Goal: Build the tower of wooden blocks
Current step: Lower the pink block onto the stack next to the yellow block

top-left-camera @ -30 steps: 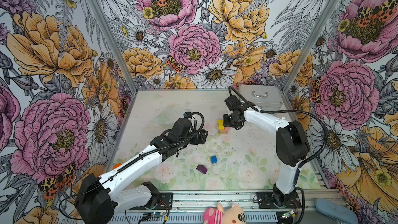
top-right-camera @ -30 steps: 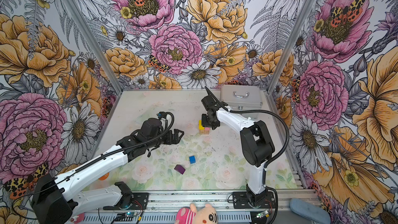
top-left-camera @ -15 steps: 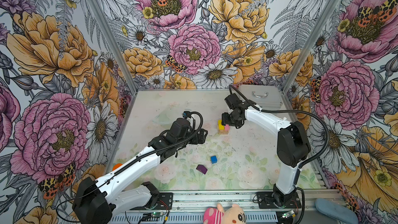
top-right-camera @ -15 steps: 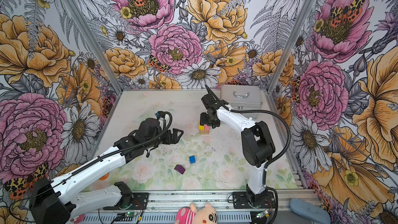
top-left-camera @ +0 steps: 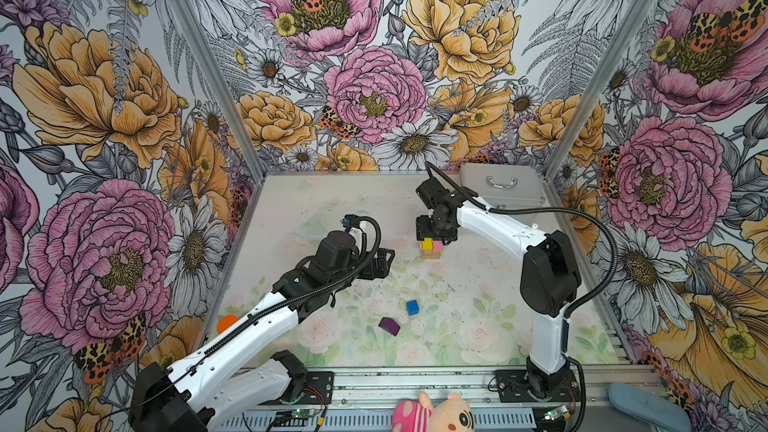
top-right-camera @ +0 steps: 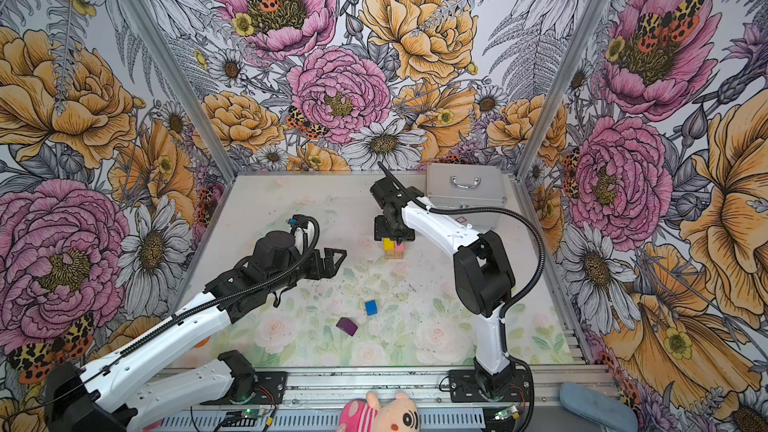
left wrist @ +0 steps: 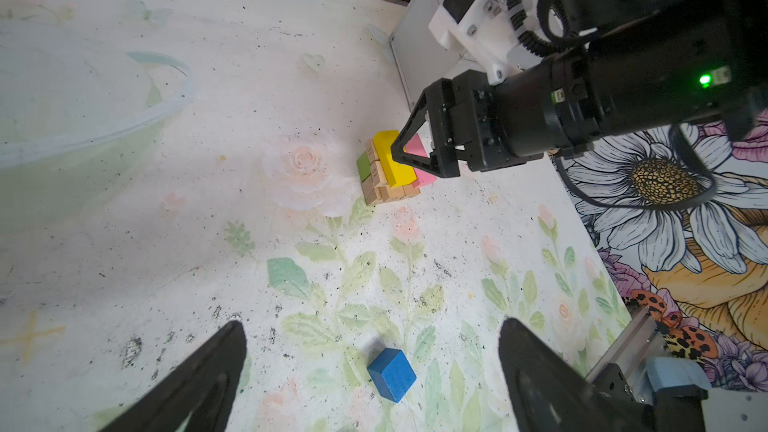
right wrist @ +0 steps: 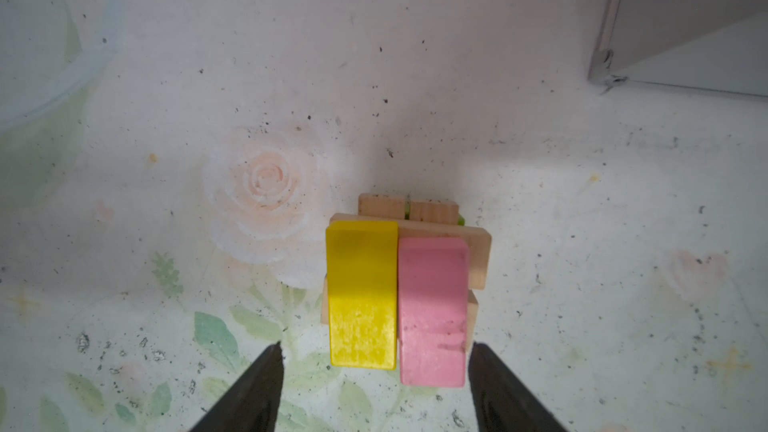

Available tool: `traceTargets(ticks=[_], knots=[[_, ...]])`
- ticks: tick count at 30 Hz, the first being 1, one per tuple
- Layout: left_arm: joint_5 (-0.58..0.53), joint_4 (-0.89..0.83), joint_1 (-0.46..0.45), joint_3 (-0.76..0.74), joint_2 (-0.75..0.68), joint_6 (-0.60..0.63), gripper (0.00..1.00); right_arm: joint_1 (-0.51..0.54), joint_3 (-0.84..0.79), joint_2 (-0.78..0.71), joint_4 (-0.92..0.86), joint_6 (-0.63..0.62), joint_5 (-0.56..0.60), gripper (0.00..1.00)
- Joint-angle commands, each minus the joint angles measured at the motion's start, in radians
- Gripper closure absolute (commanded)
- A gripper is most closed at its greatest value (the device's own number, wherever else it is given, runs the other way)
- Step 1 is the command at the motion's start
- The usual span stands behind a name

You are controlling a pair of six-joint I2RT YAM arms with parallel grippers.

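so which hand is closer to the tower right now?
Right. The right hand hangs directly over the tower, jaws open either side of its yellow block and pink block. The left hand sits apart, left of the tower in both top views, open and empty.

A silver case [top-left-camera: 500, 191] at back right, pink plush toy [top-left-camera: 434, 413] in front, orange cap [top-left-camera: 227, 323] at left.

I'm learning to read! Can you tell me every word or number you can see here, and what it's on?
No text here can be read.
Tan blocks of the tower: dark marks on their sides, too blurred to read.
Yellow block, pink block, blue block, silver case: no writing shows.
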Motion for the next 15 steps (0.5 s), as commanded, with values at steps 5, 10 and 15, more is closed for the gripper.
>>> traceTargets(ticks=[5,10,15], knots=[[0.041,0.015,0.027,-0.025,-0.035,0.029,0.04,-0.001,0.051,0.039,-0.040,0.040,0.041,0.27],[0.057,0.017,0.043,-0.032,-0.040,0.034,0.04,0.002,0.069,0.066,-0.049,0.041,0.037,0.27],[0.067,0.016,0.054,-0.035,-0.045,0.039,0.04,0.002,0.074,0.081,-0.052,0.046,0.038,0.28]])
